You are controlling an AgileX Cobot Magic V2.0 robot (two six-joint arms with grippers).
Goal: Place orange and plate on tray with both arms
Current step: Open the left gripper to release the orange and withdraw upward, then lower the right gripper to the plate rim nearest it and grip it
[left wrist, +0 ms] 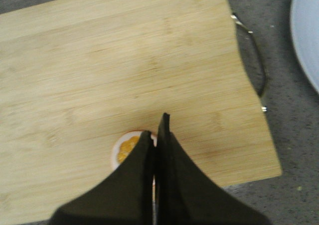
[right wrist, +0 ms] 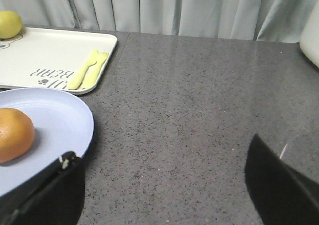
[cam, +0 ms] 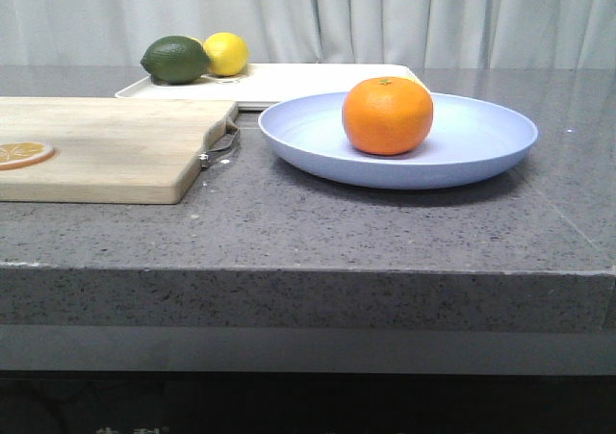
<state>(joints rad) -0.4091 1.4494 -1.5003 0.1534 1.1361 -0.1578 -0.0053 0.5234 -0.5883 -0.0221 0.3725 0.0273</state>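
Grey stone worktop point(cam: 404, 232) fills my front view, carrying the plate point(cam: 481, 140) with the orange point(cam: 387, 115) on it; the tray point(cam: 289, 83) lies just behind, holding a lime point(cam: 175, 60) and lemon point(cam: 226, 53). My left wrist view shows the left hand point(left wrist: 158, 135) closed over a cutting board point(left wrist: 124, 70), above an orange slice point(left wrist: 127, 147). My right wrist view shows the right hand point(right wrist: 164, 180) spread wide beside the plate.

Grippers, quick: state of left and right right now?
Left gripper: closed, holding nothing, above the cutting board.
Right gripper: open, empty, beside the plate.
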